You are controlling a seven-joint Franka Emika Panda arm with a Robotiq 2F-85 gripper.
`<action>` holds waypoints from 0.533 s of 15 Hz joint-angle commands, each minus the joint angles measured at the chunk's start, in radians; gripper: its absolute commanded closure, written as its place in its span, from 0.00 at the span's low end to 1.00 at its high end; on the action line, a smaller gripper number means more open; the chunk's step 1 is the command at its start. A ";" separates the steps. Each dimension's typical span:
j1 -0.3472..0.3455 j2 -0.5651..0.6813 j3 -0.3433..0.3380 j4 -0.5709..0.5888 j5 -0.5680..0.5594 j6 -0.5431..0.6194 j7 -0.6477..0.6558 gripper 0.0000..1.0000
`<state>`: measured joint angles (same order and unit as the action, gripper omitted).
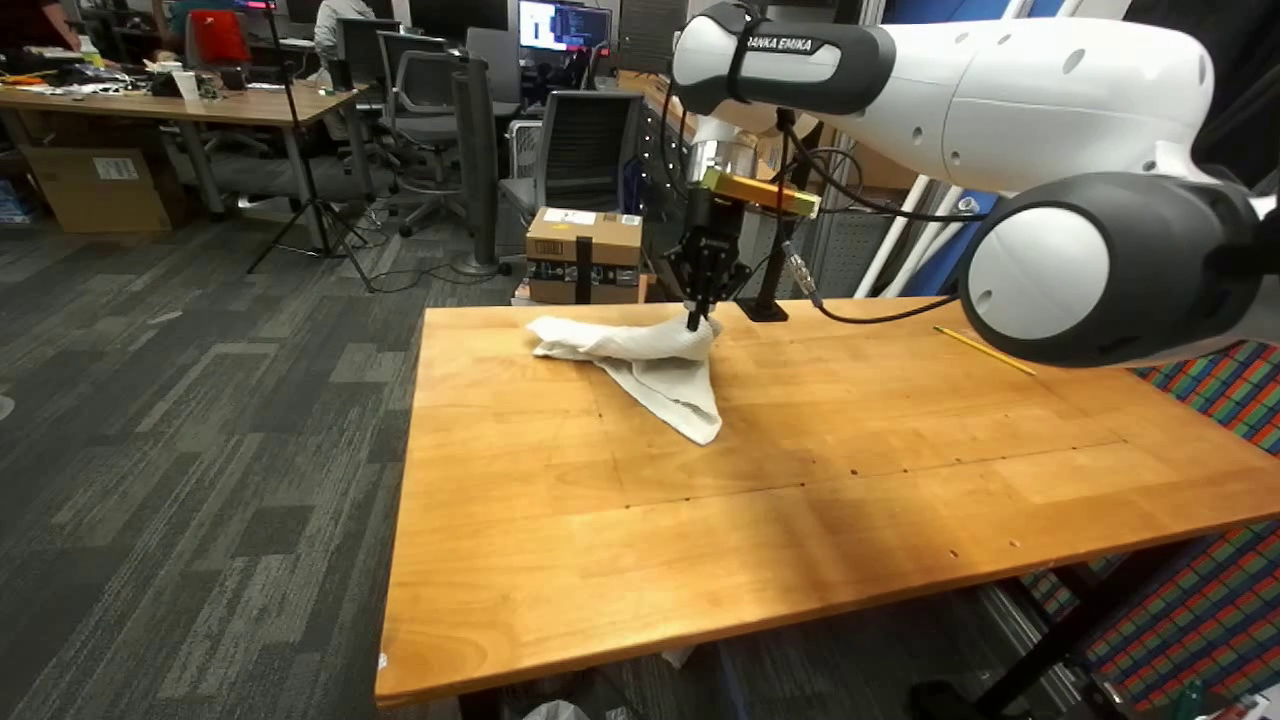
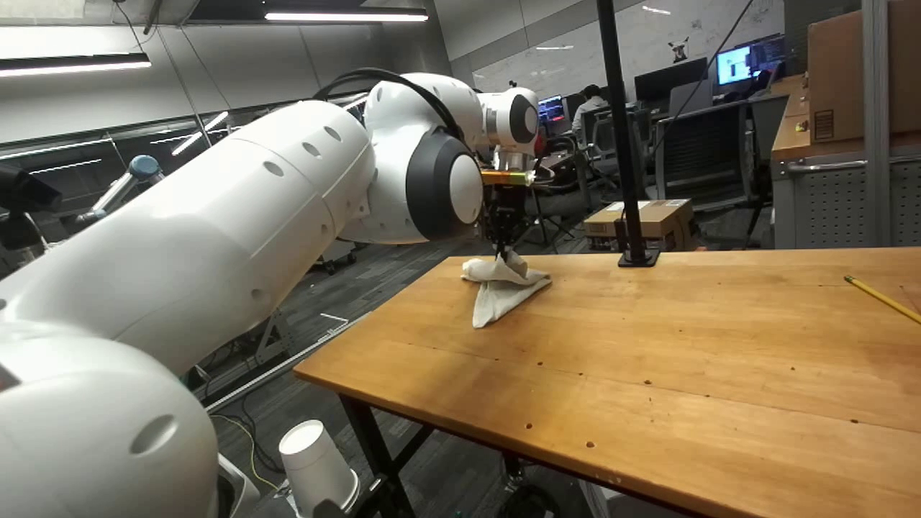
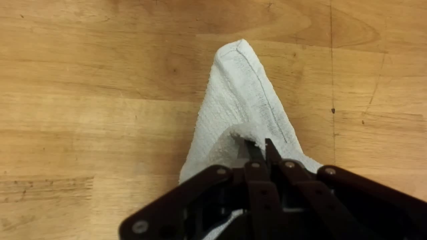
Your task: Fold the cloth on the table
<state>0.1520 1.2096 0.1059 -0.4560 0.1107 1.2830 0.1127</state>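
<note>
Lying bunched: white cloth (image 1: pixel 655 347), on the wooden bench (image 1: pixel 800 580), toward ten o'clock of its top in both exterior views.
Thick fold (image 1: pixel 590 338): runs along the cloth from where the tool (image 3: pixel 260 142) meets it out to nine o'clock in an exterior view.
Loose corner (image 3: pixel 242 76): points to twelve o'clock in the wrist view, a seam (image 3: pixel 257 80) running from near its tip toward five o'clock.
Tool grip: jaws narrow, pinching a raised lip of the cloth, pointing down to six o'clock in both exterior views.
Robot arm (image 1: pixel 1080 90): white with dark grey joints, reaching the tool from two o'clock in an exterior view.
Black post (image 2: pixel 622 144): stands on the bench near its far edge, between two and three o'clock from the cloth in both exterior views.
Yellow pencil (image 1: pixel 985 350): lies on the bench at three o'clock from the cloth, well apart, in both exterior views.
Cardboard box (image 1: pixel 585 250): past the bench's far edge, at eleven o'clock from the cloth in an exterior view.
</note>
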 commanded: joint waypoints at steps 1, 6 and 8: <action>-0.030 0.023 0.021 0.019 0.045 -0.019 0.018 0.98; -0.060 0.054 0.019 0.018 0.065 -0.020 0.035 0.98; -0.069 0.066 0.015 0.017 0.063 -0.026 0.046 0.98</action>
<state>0.1010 1.2594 0.1116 -0.4563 0.1471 1.2822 0.1248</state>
